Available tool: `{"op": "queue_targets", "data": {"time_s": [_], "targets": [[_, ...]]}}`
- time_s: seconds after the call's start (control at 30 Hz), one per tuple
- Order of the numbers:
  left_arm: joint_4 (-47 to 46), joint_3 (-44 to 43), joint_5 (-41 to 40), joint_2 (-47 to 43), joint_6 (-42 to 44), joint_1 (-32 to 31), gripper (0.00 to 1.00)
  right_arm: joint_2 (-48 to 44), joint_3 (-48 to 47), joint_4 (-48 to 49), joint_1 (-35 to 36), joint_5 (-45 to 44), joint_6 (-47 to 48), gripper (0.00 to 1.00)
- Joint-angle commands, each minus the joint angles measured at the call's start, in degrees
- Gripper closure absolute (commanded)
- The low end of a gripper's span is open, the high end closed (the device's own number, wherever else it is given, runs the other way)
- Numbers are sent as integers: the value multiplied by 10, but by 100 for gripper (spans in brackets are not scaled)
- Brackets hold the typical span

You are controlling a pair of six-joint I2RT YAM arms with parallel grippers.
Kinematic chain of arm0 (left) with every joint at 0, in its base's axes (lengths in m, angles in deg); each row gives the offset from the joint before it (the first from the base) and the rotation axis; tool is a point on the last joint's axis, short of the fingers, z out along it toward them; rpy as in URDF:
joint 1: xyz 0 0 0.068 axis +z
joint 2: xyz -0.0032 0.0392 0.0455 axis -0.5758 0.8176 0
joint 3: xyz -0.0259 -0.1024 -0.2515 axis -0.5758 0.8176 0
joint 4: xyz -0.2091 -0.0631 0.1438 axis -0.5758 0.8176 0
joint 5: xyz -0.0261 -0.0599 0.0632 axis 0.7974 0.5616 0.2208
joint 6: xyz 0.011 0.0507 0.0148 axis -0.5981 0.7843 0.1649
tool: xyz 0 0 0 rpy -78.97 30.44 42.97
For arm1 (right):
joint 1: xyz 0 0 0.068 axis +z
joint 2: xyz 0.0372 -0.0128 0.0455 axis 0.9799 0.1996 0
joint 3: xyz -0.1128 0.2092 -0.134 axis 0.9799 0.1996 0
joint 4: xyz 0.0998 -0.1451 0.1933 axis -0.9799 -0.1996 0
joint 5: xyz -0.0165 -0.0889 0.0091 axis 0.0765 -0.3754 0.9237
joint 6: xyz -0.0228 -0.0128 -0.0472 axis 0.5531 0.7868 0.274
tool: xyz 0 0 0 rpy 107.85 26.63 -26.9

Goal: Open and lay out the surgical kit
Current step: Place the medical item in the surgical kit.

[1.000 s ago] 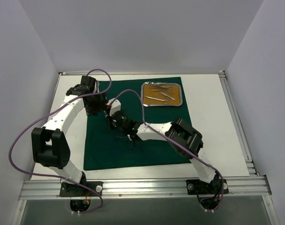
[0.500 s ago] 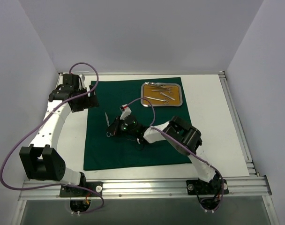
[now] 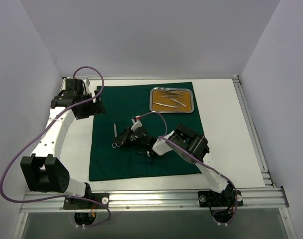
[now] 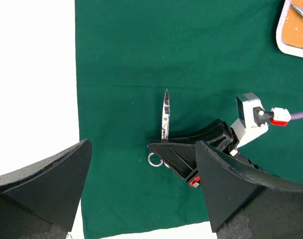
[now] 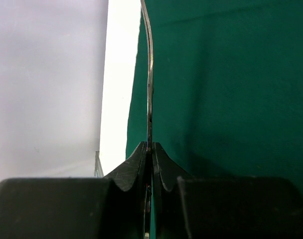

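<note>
The dark green drape (image 3: 161, 149) lies spread flat on the table. At its far right corner sits the steel tray (image 3: 155, 92), tan liner showing, with several slim silver instruments (image 3: 172, 99) in it. A pair of silver scissors (image 3: 113, 130) points away from me over the drape's left part, blade (image 4: 165, 117) and one finger ring (image 4: 154, 160) showing. My right gripper (image 3: 123, 138) is shut on the scissors (image 5: 149, 74), its black fingers (image 4: 184, 154) across the handle end. My left gripper (image 3: 88, 107) hangs open over the drape's left edge, with nothing between its fingers (image 4: 47, 184).
White table (image 3: 221, 129) shows on both sides of the drape. Grey walls close in the left, back and right. A purple cable (image 3: 151, 115) loops above the right wrist. The aluminium rail (image 3: 151, 199) with both arm bases runs along the near edge.
My left gripper has opened and pulled back to the far left, away from the right gripper. The right gripper has stayed about where it was with the scissors.
</note>
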Motion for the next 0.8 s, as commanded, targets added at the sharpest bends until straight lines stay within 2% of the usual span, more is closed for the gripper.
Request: {"op": "queue_targets", "data": {"time_s": [0.0,0.27,0.47,0.57,0.77], "targets": [[-19,-2,14,-6,-1,7,6,0,8,37,0,-8,-57,98],[-17,-2,25,-4,-4,12,6,-21,-11,-52,8,-13,-72,94],[-14,-1,37,-2,-8,15,6,6,10,6,9,1,-167,89],[-14,-2,43,-2,-9,18,6,8,17,18,10,2,-186,80],[-11,-4,54,-4,-9,22,6,-21,25,-1,11,-6,-176,68]]}}
